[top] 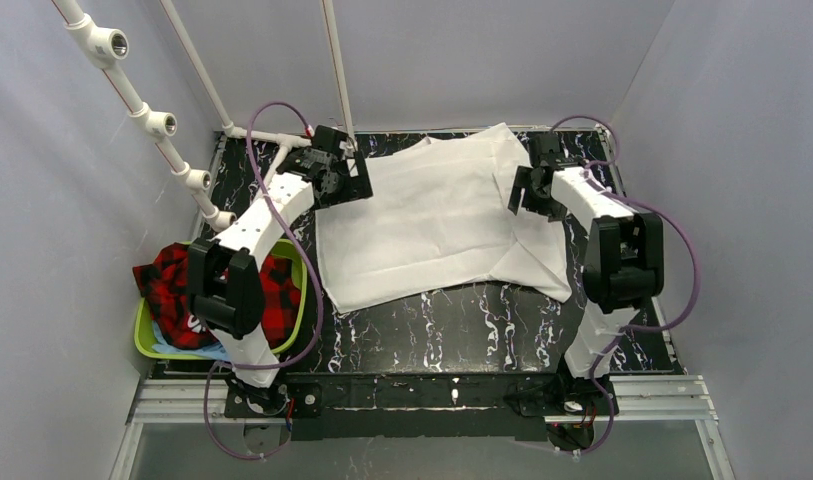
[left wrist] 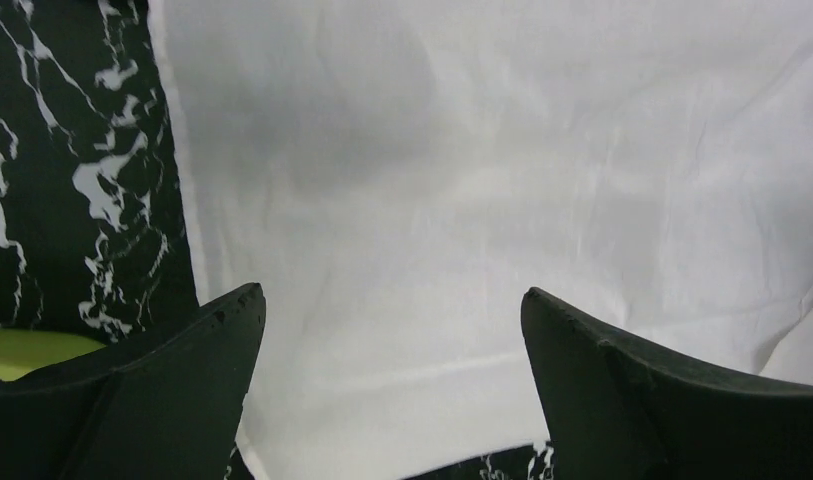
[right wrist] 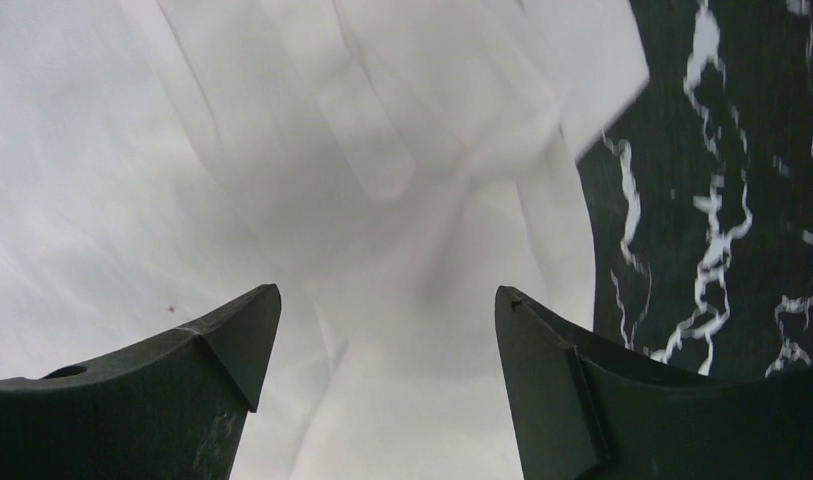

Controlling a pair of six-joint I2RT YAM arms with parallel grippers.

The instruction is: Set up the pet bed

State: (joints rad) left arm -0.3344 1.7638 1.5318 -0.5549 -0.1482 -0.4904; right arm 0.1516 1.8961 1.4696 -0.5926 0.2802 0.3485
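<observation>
Laying the white sheet (top: 432,220) flat on the black table (top: 462,330) looks like the step in hand. The sheet lies spread in the middle, with a fold on its right side. The left claw (top: 347,168) hangs over the sheet's far left corner, and the right claw (top: 527,190) hangs over its right edge. Both claws are wide open and hold nothing.

Next, I think, an arm must work more on the sheet, not yet on the green basket (top: 147,342) on the left with the red checked cloth (top: 167,285) inside.

Only the top view shows the basket and cloth whole. The right wrist view shows the sheet's folds up close.
</observation>
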